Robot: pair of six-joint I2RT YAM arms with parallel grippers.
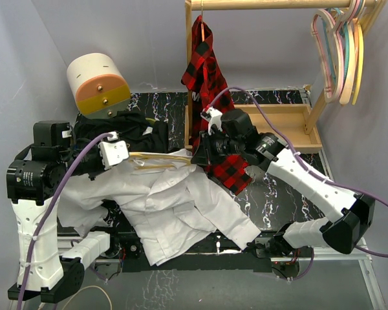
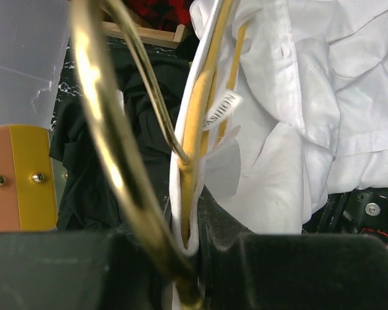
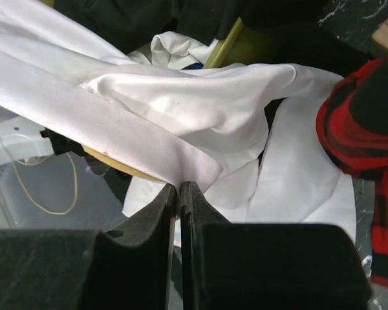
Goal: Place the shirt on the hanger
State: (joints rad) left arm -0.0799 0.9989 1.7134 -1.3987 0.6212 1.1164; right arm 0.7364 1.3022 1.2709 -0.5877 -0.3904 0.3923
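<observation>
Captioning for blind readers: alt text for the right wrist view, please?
The right tool pinches a fold of the white shirt, draped over a pale yellow hanger; a red-and-black plaid shirt shows at right.

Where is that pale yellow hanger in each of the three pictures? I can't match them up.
Top external: the hanger lies left of centre, along the top edge of the shirt.
Left wrist: the hanger runs up from bottom centre, edged with white cloth.
Right wrist: a short yellow piece shows at top centre, above the cloth.
Shared landmark: the white shirt, seen in all three views.
</observation>
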